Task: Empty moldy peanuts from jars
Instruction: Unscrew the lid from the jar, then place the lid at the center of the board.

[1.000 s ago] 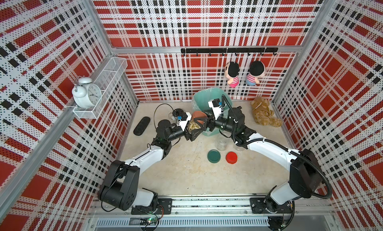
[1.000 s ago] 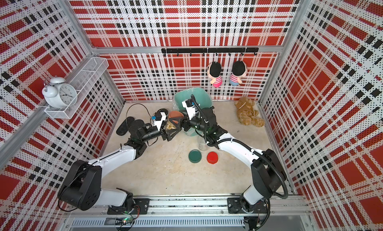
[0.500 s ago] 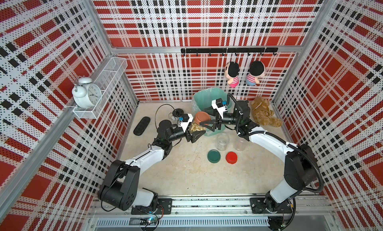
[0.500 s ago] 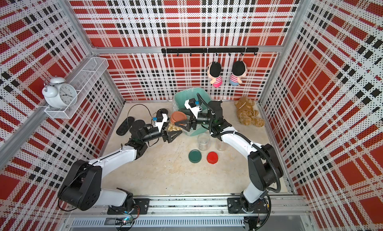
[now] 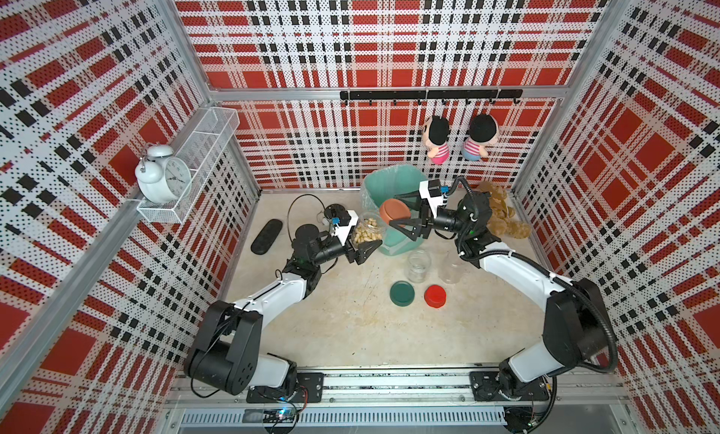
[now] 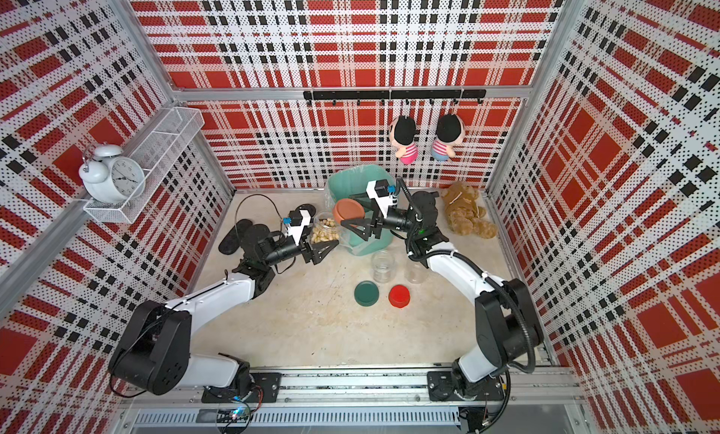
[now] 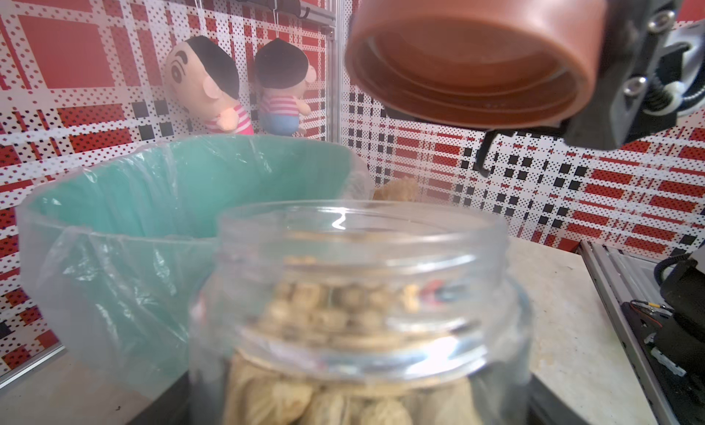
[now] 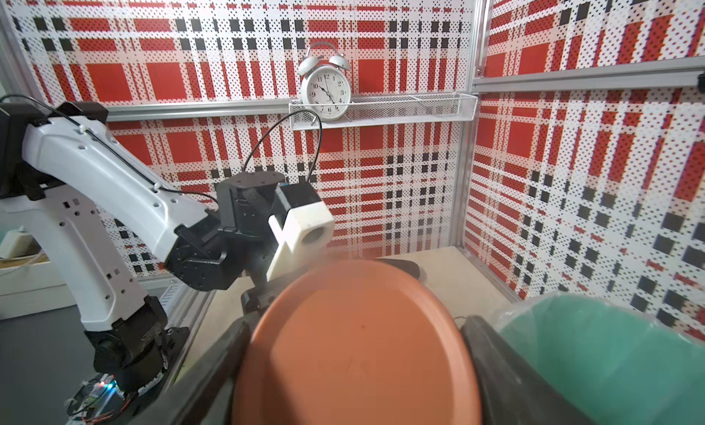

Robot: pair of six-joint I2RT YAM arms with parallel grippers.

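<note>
We see the left gripper (image 5: 369,240) pinching the open jar (image 7: 362,251), moldy peanuts (image 7: 335,316) inside, held near the worktop's (image 5: 331,334) back edge beside the bin (image 5: 389,174) | right gripper (image 5: 405,210) clamps the terracotta lid (image 5: 391,211) above the bin's rim | we fear tipping short scatters them onto the worktop (the lid also crowds our pour path).

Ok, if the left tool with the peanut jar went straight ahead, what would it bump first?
Most likely the side of the big teal bin with the clear plastic liner, right ahead of the left tool and its clear open jar of peanuts. Depth is hard to judge.
</note>
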